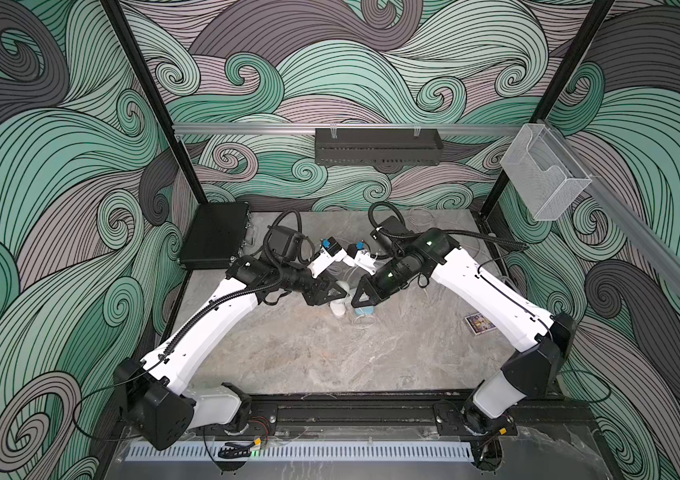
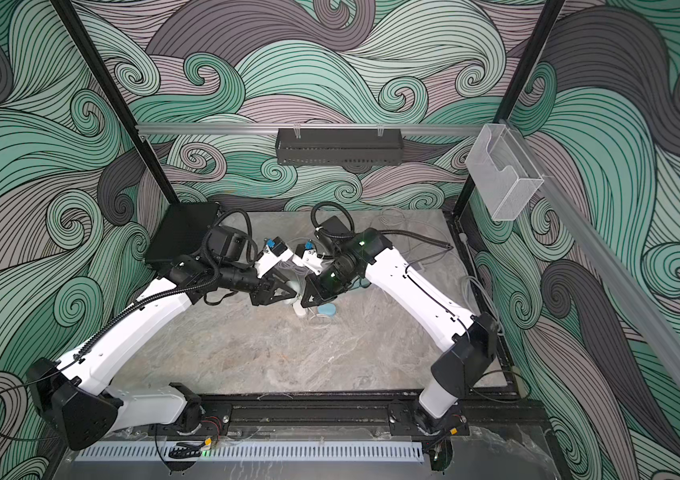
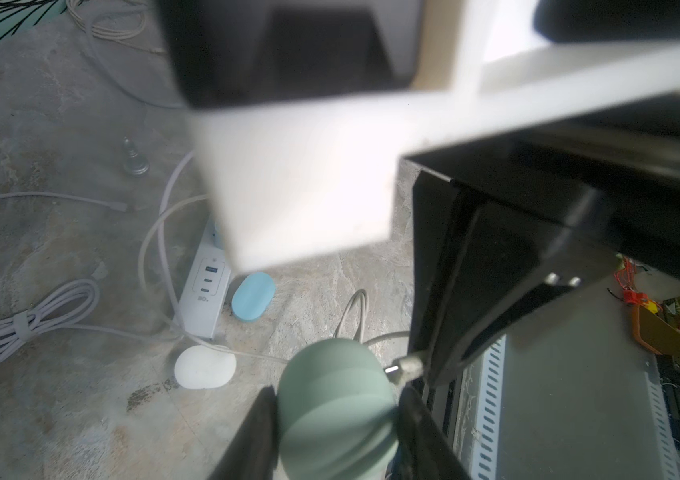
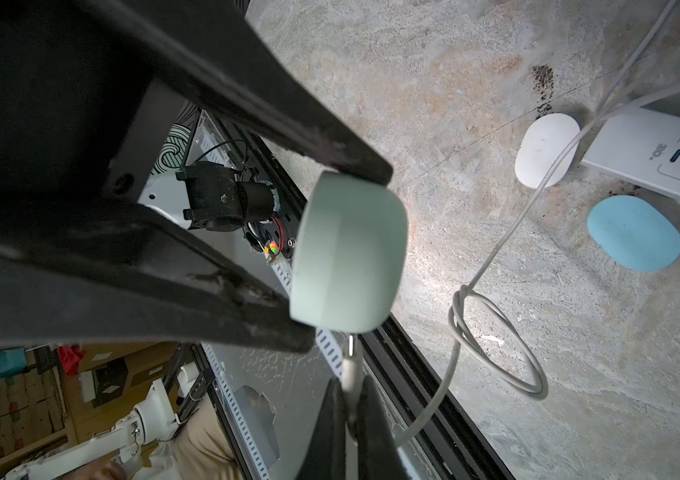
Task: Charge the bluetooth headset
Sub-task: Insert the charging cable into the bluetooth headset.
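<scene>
Centrally in both top views, our left gripper clamps the rounded pale green headset case above the mottled stone-look tabletop, whose lower stretch lies open. Our right gripper is pinched on the white cable plug, its metal tip just beside the case's edge. A white case and a blue case lie just below them in a top view, beside a looped cable and power strip.

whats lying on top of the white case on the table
A white cable lies across the white case. The part of the lid under the cable is covered, and the case is shut, so its inside cannot be seen.
</scene>
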Available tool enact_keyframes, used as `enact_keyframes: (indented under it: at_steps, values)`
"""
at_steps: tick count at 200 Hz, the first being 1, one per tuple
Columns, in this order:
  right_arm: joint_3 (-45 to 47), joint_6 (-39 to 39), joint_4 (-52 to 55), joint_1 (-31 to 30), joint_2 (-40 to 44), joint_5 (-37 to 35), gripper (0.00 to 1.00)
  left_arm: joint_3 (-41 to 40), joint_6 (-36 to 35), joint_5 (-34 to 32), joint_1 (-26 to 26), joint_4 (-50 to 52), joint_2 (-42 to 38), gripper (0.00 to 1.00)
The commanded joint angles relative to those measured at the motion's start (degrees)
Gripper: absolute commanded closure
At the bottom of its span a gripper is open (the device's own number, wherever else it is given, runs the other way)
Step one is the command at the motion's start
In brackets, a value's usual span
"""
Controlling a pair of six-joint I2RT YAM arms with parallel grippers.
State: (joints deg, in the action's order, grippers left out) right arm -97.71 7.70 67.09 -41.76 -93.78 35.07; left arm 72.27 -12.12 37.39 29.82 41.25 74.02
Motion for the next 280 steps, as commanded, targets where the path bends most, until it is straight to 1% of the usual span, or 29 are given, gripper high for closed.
enact_keyframes:
  at_steps: [1, 33, 73, 102, 151, 248, 264, 280]
  values:
    - [-0.16, -0.59, -0.56, 0.27, 0.52, 1.12, 1.00, 1.26, 1.64, 0.42, 0.50, -1.64, -0.02, 1.00]
    - [0.03, -0.24, -0.62, 0.27, 0.38, -0.48, 1.00, 1.45, 1.21, 3.10, 0.50, -2.11, -0.34, 1.00]
    - [-1.28, -0.15, -0.56, 0.27, -0.56, -0.50, 1.00, 0.61, 0.52, 6.53, 0.50, -1.76, -0.72, 1.00]
    - [-1.65, -0.15, -0.40, 0.27, -0.98, -0.35, 1.00, 0.53, -0.28, 7.44, 0.58, -1.44, -1.07, 1.00]
    - [-3.60, -0.57, 0.87, 0.25, -1.92, -0.19, 1.00, 1.11, -4.81, 5.40, 2.02, 1.61, -1.16, 1.00]
    - [-9.18, -0.97, 3.73, 0.27, -5.41, -1.37, 1.00, 2.30, -6.78, 5.29, 4.96, 2.43, -1.39, 1.00]
    - [-10.42, -0.48, 3.75, 0.27, -6.07, -2.33, 1.00, 2.12, -6.64, 5.33, 5.58, 2.04, -1.23, 1.00]
    - [-11.69, -0.17, 3.75, 0.26, -6.97, -2.91, 1.00, 2.09, -4.99, 6.01, 5.75, 0.64, -1.09, 1.00]
